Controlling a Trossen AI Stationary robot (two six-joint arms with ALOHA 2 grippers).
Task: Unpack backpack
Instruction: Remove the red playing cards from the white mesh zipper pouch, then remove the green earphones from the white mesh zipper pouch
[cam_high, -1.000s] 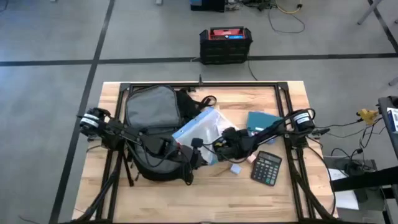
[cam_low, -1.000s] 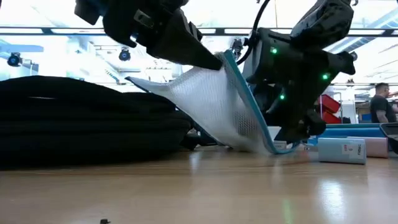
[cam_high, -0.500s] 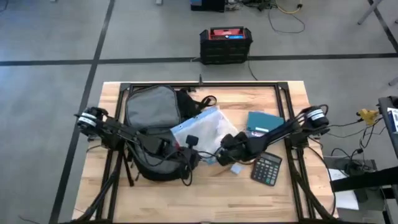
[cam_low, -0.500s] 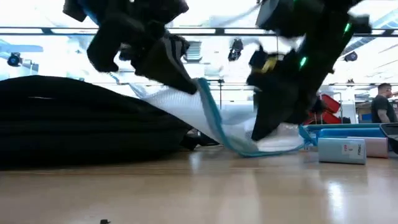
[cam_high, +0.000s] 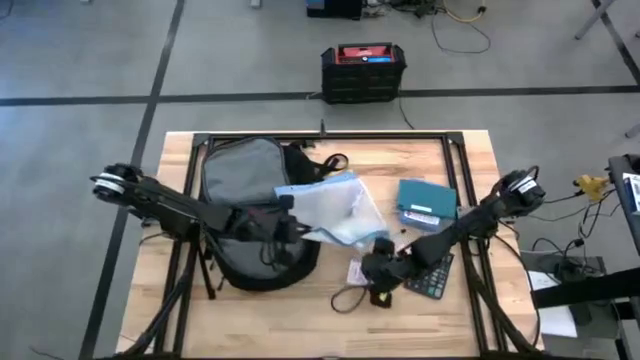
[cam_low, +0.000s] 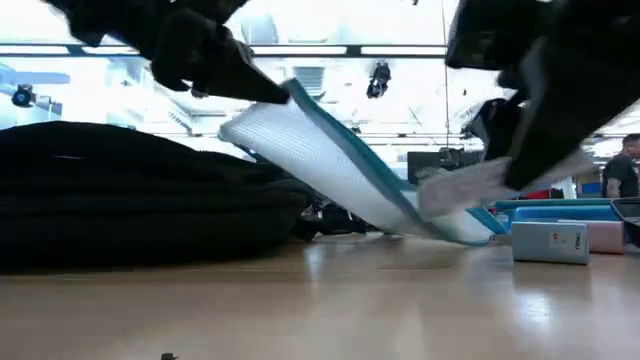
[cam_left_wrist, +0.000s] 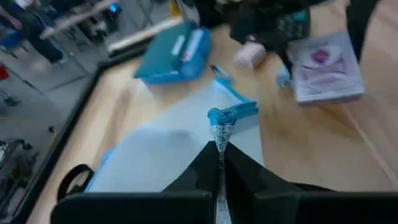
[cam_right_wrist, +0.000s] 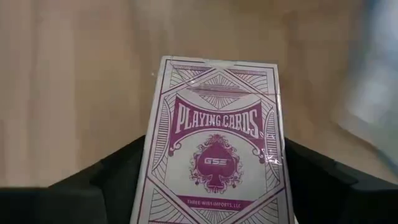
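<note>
Now my right claw (cam_high: 378, 283) clamps the card pack (cam_right_wrist: 214, 158) low centre; my left claw (cam_high: 290, 228) pinches the mesh pouch (cam_high: 330, 208) beside the backpack (cam_high: 245, 180)

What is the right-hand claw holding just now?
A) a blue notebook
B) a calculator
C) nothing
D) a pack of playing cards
D: the right wrist view shows the right gripper shut on a purple pack of playing cards above the wooden table.

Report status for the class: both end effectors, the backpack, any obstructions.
Left end effector shut on mesh pouch beside backpack. Right end effector shut on playing cards, low over table. Calculator close by.
</note>
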